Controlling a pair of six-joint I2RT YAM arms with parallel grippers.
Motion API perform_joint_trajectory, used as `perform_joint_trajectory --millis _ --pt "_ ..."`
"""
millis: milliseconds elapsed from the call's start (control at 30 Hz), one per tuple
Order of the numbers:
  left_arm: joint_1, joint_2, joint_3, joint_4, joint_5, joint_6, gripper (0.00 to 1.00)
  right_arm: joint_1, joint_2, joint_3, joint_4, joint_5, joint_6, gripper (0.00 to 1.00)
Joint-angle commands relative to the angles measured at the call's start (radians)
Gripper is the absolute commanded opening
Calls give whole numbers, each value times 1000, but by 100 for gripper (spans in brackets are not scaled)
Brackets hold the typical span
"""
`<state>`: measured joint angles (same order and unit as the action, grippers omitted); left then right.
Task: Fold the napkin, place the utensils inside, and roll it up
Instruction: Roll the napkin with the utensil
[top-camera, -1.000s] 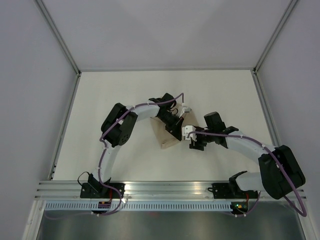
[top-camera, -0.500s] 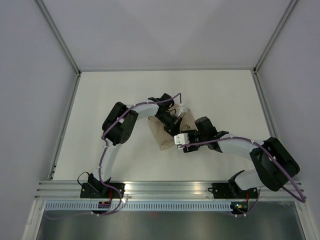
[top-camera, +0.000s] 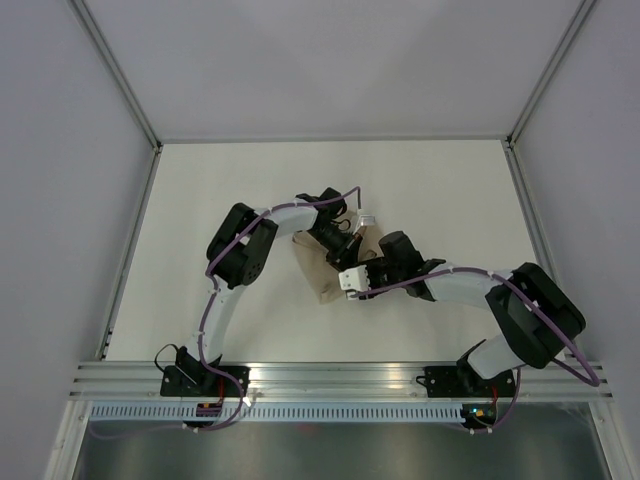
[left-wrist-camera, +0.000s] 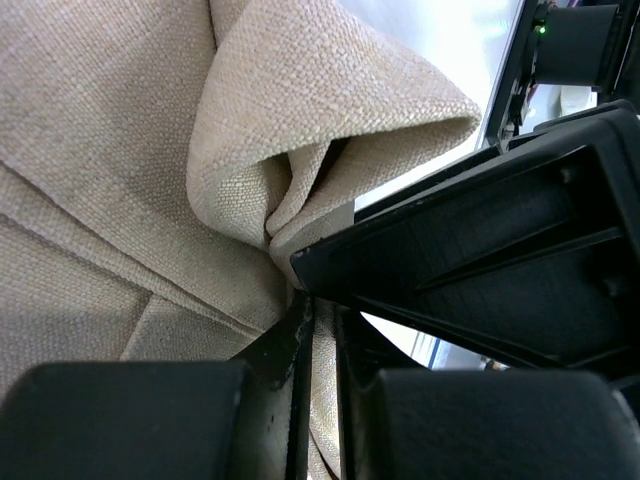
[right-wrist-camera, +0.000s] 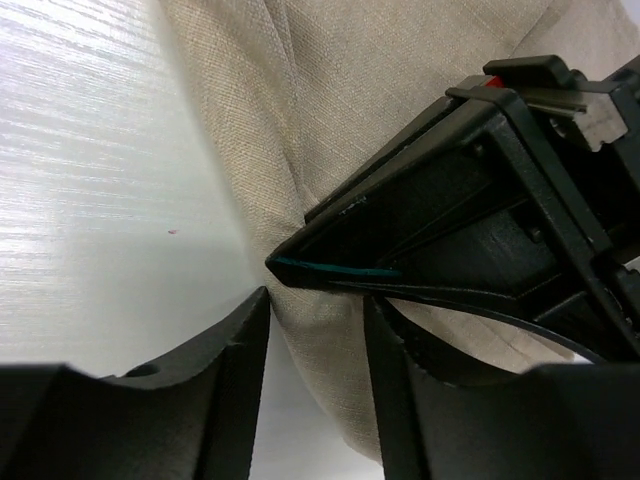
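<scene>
The beige napkin (top-camera: 318, 268) lies bunched on the white table between the two arms. My left gripper (top-camera: 345, 243) is shut on a raised fold of it; in the left wrist view, cloth (left-wrist-camera: 100, 150) runs up between the narrow jaws (left-wrist-camera: 320, 315). My right gripper (top-camera: 352, 280) comes in low from the right at the napkin's near edge. In the right wrist view its jaws (right-wrist-camera: 315, 320) stand apart on either side of a rounded fold of napkin (right-wrist-camera: 350, 100), just below the left gripper's black finger (right-wrist-camera: 420, 240). The utensils are out of view.
White table (top-camera: 220, 200) with grey walls on three sides and a metal rail (top-camera: 330, 375) along the near edge, where both arm bases sit. The two grippers are nearly touching over the napkin.
The right arm has swung left to the napkin's near edge and its jaws have narrowed around a fold. The left gripper has kept its hold and barely moved.
</scene>
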<state>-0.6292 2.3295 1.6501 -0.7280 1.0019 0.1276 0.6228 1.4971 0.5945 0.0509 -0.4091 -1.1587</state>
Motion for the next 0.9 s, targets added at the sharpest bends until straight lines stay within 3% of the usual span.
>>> perform_joint_trajectory --millis 0,167,300,367,500,867 --pt "13 24 13 -57 -22 30 2 18 51 16 -77 35 -58 48" --pt "20 14 13 -57 -5 37 2 23 86 65 -167 38 -84 40" --pt "26 1 13 -57 9 43 2 22 97 96 -223 32 -88 25" --pt "28 -19 10 -50 3 43 2 23 107 129 -293 20 -93 22" --pt "28 -97 -53 54 -52 -18 13 22 126 186 -405 -11 -96 15" --pt "66 -297 -145 312 -184 -198 20 17 166 292 -603 -89 -105 10"
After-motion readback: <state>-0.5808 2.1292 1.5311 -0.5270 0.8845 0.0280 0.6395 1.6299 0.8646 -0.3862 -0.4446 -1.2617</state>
